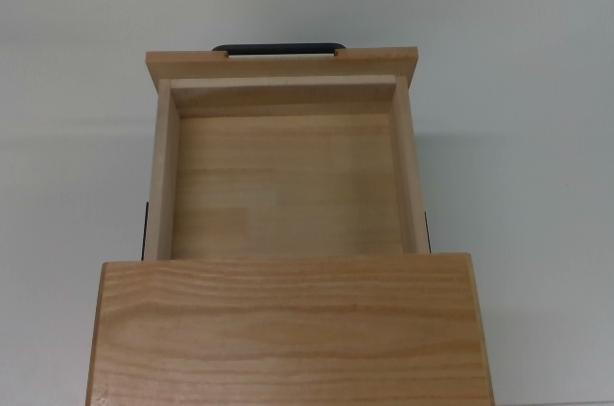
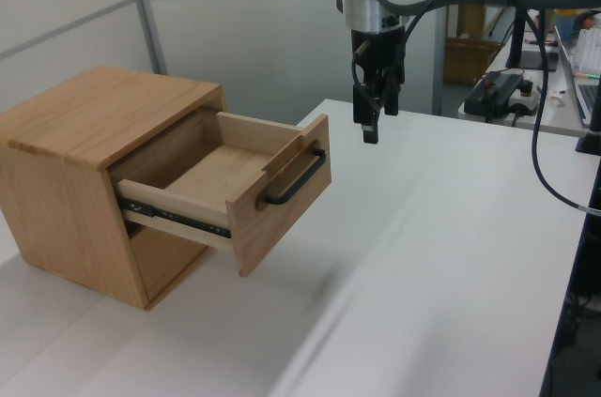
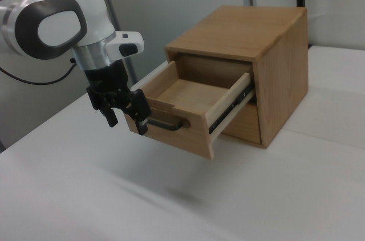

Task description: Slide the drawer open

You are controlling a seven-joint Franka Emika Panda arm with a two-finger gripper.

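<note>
The drawer point(image 1: 288, 185) stands pulled far out of the wooden cabinet point(image 1: 288, 329), its inside bare. Its black bar handle point(image 1: 278, 47) is on the front panel at the top view's upper edge of the drawer. In the left view the drawer point(image 2: 282, 195) juts right from the cabinet point(image 2: 84, 134), and my gripper point(image 2: 376, 120) hangs above the table to the right of the handle point(image 2: 296, 176), apart from it. In the right view my gripper point(image 3: 126, 121) is open just left of the handle point(image 3: 168, 124), with nothing between its fingers. The top view does not show the gripper.
The cabinet sits on a white table point(image 2: 423, 256). In the left view's far right are a black cable point(image 2: 545, 153), a power strip point(image 2: 502, 87) and other desk clutter. Grey panel walls point(image 2: 235, 31) stand behind the cabinet.
</note>
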